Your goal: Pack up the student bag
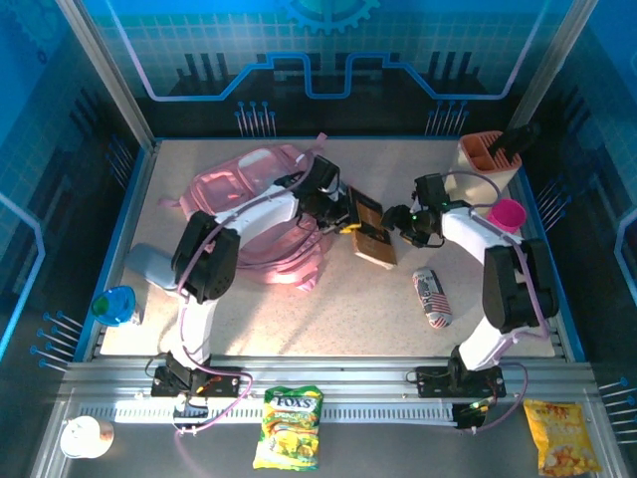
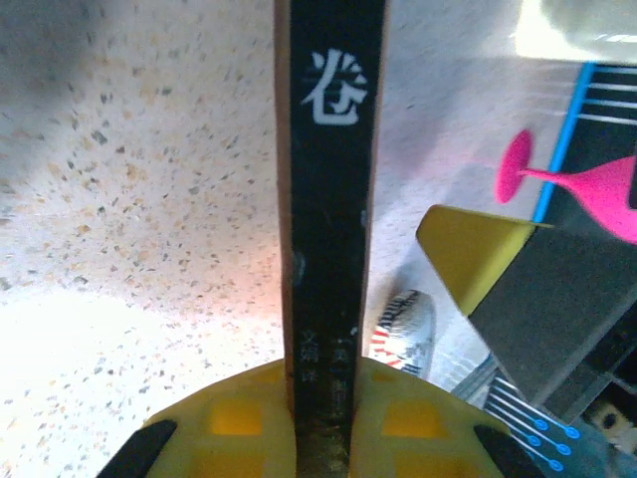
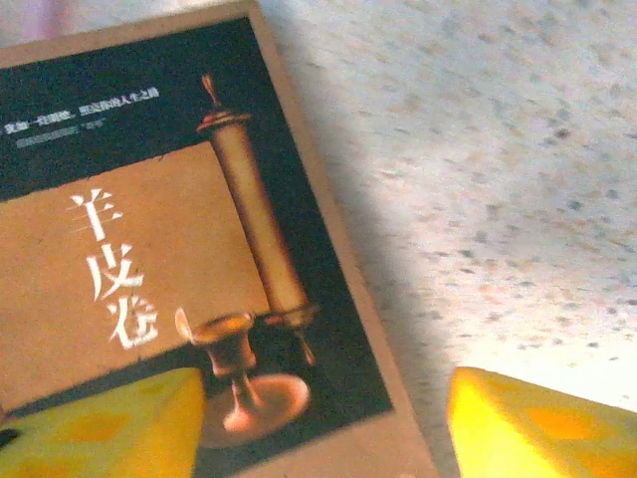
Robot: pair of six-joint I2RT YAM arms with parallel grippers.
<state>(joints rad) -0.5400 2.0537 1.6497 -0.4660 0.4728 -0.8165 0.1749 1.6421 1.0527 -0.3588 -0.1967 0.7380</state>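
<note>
The left fingers (image 2: 264, 418) pinched the book (image 1: 370, 231) edge-on; the right fingers (image 3: 537, 428) stood wide over its cover. The bag (image 1: 239, 184) lay leftward, nearer the left arm.

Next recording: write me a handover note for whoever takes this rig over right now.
Left pincer: shut on the book, edge-on in its grip, just right of the student bag.
Right pincer: open, one finger over the book's cover, the other past its edge.
Done: nothing seen packed yet.
To do: get the book into the bag; the striped can and pink cup sit loose further right.
</note>
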